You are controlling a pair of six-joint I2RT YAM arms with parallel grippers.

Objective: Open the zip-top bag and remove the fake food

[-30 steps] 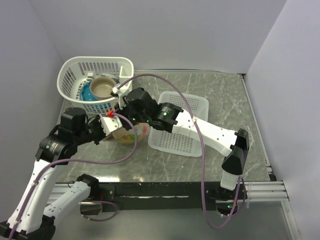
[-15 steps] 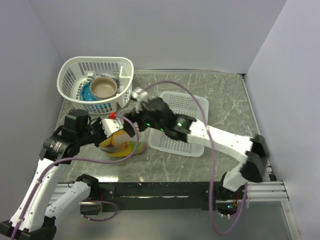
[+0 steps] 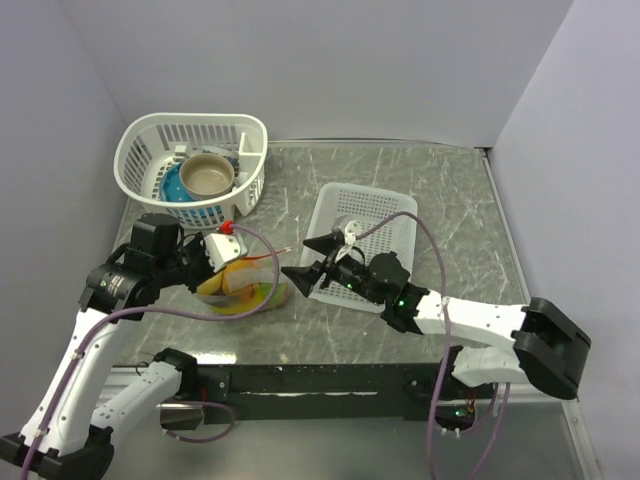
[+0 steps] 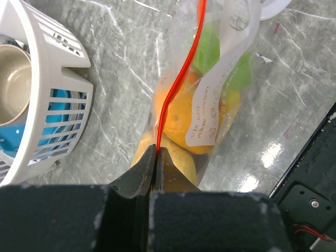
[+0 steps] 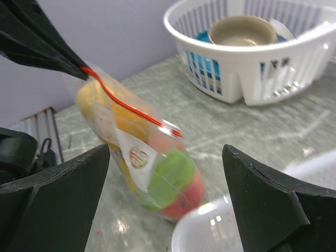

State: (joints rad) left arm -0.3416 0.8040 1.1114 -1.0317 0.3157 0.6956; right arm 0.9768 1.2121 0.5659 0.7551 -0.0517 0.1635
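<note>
Left pincer (image 4: 156, 152) is clamped tight on one end of the orange-red zip strip (image 4: 164, 107) of the zip-top bag (image 4: 207, 113), which slopes from that grip down to the surface (image 3: 455, 205) between the round basket (image 3: 190, 122) and the flat basket (image 3: 392, 203); the right pincer (image 3: 297, 257) gapes wide and empty just beside it. By my reckoning little is done: the strip looks unparted and the fake food (image 4: 181, 123) is all inside, so opening and emptying remain. One bag, two white baskets, one tan bowl (image 3: 207, 175), one blue dish (image 3: 172, 186), perhaps five or six toy pieces, blurred by plastic.
</note>
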